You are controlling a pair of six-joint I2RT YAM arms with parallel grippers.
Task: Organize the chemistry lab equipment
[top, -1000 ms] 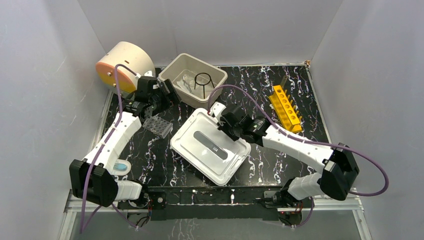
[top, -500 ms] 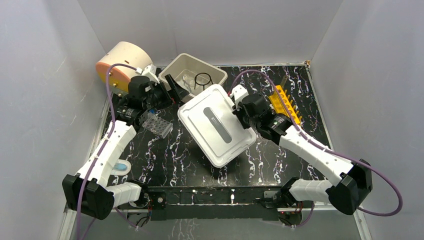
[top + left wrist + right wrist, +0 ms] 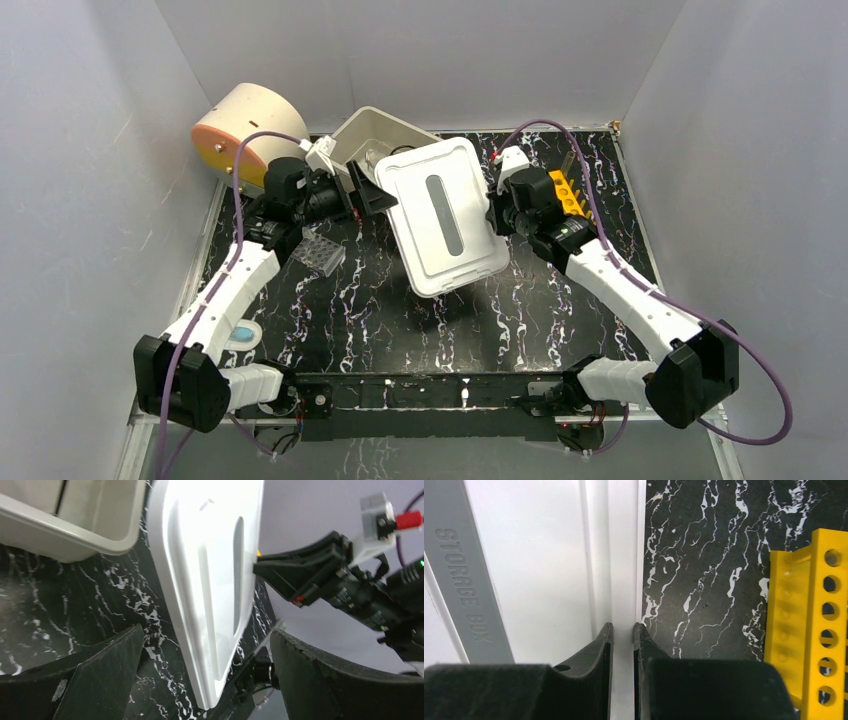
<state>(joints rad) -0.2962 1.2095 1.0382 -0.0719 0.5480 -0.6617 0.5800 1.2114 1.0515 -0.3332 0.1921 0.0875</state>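
Observation:
A white storage-box lid [image 3: 443, 215] with a grey strip hangs tilted above the table, its far end over the cream bin [image 3: 362, 128]. My right gripper [image 3: 496, 214] is shut on the lid's right rim. The right wrist view shows that rim pinched between the fingers of the right gripper [image 3: 623, 630], with the lid [image 3: 534, 555] spreading left. My left gripper [image 3: 372, 195] stands wide open beside the lid's left edge. From the left wrist, the lid [image 3: 210, 580] stands on edge between the spread fingers of the left gripper [image 3: 210, 675], untouched. The lid hides most of the bin's contents.
A yellow tube rack [image 3: 567, 192] lies behind the right gripper, also visible from the right wrist as the yellow rack [image 3: 809, 620]. A clear tube rack [image 3: 318, 252] sits under the left arm. A big cream cylinder with an orange face [image 3: 235, 125] stands back left. The bin's wall [image 3: 75, 535] is close to the left fingers.
The right arm has lifted the lid off the middle of the table and swung it back toward the bin. The left gripper has moved right, up to the lid's edge.

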